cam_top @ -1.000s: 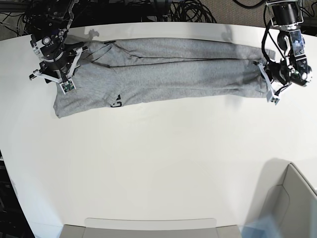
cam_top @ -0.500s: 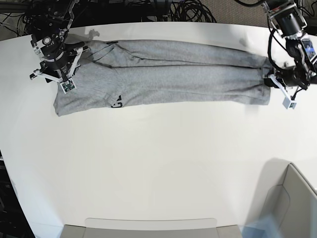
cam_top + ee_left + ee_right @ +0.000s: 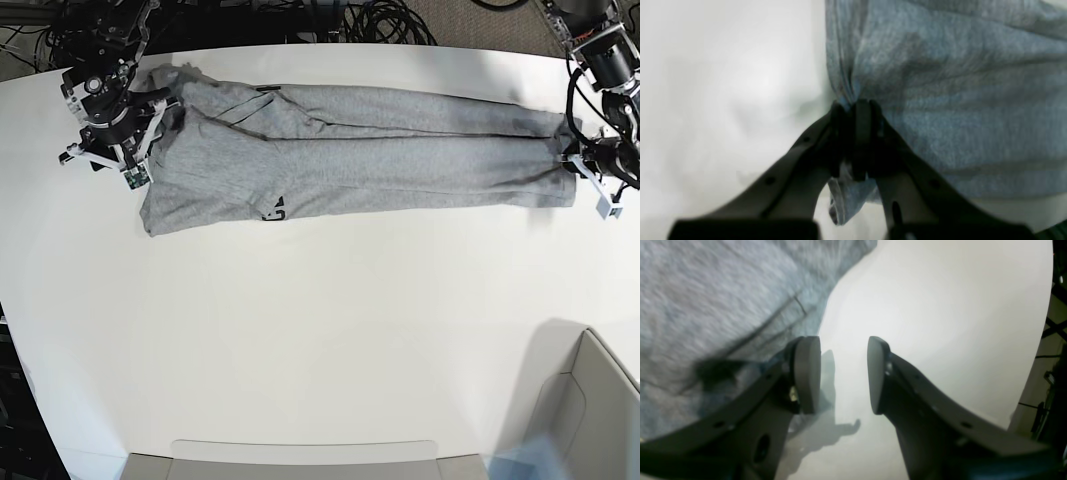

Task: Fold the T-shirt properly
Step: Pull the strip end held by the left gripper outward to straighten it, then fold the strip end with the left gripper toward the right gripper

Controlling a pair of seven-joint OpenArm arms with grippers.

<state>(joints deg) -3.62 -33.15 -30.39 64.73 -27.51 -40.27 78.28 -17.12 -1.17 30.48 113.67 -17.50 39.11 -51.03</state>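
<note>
The heather-grey T-shirt (image 3: 350,150) lies folded into a long band across the back of the white table (image 3: 320,330), with a bit of black lettering (image 3: 272,210) at its front edge. My left gripper (image 3: 578,165) is shut on the shirt's right end; the left wrist view shows the jaws (image 3: 853,110) pinching bunched cloth (image 3: 957,100). My right gripper (image 3: 120,150) sits at the shirt's left end. In the right wrist view it (image 3: 843,373) is open and empty, over bare table, with the shirt's edge (image 3: 723,290) just beside one finger (image 3: 806,373).
Black cables (image 3: 380,20) pile up behind the table's far edge. A grey box (image 3: 590,410) stands at the front right corner. A flat grey tray (image 3: 300,455) lies along the front edge.
The left gripper has moved right in the base view, dragging the whole shirt with it. The shirt's left end has slid right, past the right gripper, which stayed in place.
</note>
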